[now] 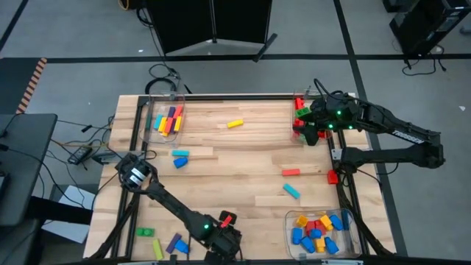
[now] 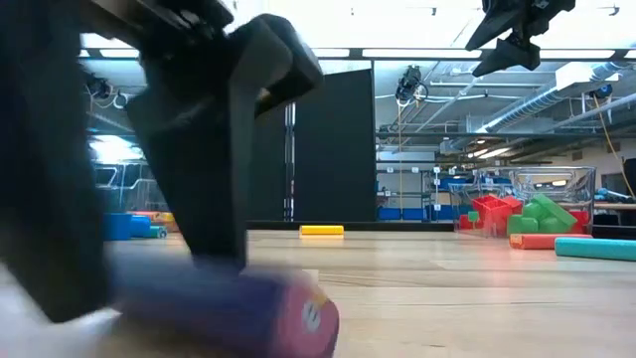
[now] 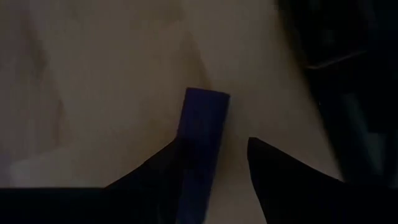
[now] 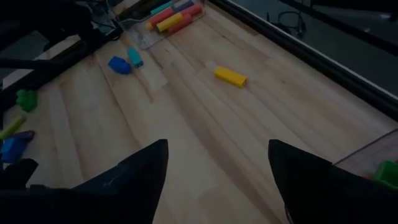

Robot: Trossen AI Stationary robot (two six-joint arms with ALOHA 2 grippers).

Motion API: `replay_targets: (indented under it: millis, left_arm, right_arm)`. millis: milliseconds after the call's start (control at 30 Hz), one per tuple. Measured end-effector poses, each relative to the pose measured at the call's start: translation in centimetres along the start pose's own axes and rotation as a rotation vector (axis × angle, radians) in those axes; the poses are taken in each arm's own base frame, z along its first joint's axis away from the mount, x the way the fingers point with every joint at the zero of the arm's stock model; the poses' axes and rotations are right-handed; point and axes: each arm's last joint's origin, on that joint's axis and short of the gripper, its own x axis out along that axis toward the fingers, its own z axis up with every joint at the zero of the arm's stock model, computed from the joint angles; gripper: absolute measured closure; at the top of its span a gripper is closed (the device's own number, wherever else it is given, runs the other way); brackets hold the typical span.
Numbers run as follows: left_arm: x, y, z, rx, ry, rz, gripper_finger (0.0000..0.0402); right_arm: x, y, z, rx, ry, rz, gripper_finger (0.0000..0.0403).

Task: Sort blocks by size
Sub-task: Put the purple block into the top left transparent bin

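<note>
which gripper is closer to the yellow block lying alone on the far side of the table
Right. The right gripper hangs by the far right bin, level with the yellow block. The left gripper is down at the near edge.

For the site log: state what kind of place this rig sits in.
Most likely a robotics lab or workshop. The low view shows exposed ceiling pipes and strip lights over an open hall. The high view shows a framed wooden table on grey floor, with loose cables beside it.

Blocks (image 1: 235, 124) scattered flat on table, others binned by size
</note>
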Motion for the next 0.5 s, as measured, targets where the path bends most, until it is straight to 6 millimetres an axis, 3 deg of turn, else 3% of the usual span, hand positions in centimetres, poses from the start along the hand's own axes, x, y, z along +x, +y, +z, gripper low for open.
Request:
replay_targets:
  millis: [133, 500]
  left_arm:
    - [1.2, 0.3, -0.3, 0.0, 0.027, 0.014, 0.022]
    - [1.6, 0.4, -0.3, 0.002, 0.028, 0.024, 0.022]
  right_arm:
    - [0.0, 0.0, 0.0, 0.0, -0.005, -0.014, 0.0116]
    - [0.0, -0.1, -0.1, 0.002, 0.002, -0.018, 0.0118]
